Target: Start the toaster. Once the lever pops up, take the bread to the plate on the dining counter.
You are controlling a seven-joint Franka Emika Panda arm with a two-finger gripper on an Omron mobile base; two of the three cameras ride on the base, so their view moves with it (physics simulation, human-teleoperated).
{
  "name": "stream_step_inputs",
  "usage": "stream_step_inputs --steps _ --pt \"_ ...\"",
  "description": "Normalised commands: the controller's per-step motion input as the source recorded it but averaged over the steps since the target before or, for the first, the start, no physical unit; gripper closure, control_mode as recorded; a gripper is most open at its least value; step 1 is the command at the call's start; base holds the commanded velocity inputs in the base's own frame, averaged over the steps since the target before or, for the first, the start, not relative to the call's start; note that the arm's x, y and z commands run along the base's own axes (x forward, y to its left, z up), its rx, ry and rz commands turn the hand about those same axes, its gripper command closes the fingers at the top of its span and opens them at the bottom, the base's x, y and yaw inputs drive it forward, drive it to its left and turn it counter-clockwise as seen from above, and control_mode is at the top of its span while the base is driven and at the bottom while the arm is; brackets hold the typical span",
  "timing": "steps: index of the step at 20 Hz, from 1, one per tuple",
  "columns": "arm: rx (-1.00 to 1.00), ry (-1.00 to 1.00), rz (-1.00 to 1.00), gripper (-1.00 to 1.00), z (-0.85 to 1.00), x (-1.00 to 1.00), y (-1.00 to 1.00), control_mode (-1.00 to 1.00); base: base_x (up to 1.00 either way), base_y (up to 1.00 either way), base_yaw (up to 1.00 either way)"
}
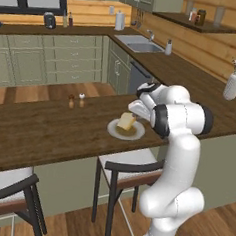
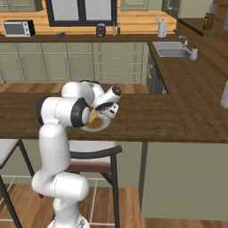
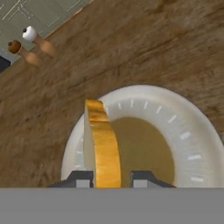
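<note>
The claw point(image 3: 111, 177) is pointed down over the plate point(image 3: 192, 131), its 2 tips open around the bread point(image 3: 103, 144), which stands on edge on the plate. The plate rests on the dining counter point(image 1: 48, 132), with 2 shakers point(image 3: 26, 41) standing nearby.

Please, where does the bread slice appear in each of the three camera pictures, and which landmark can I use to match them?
Left base view: the bread stands near the centre, on the plate, just left of the white arm.
Right base view: a tan sliver left of centre, mostly hidden behind the arm.
Hand view: bottom centre, edge-on, between the finger tips.
Shared landmark: the plate on the dining counter.
</note>
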Motion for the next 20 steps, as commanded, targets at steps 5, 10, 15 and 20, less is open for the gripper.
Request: stream_step_inputs --steps 5,10,15,20 --pt "0.0 0.0 0.01 -1.0 0.0 0.0 -0.05 -1.0 0.0 0.0 0.0" --pt "0.0 0.0 0.0 -1.0 0.11 0.0 -0.48 -1.0 0.0 0.0 0.0" --pt "0.05 -0.04 0.0 -1.0 0.47 -0.03 -0.63 -1.0 0.0 0.0 0.0" --pt "0.04 -0.44 0.07 -1.0 0.81 -0.88 -0.12 -1.0 0.0 0.0 0.0"
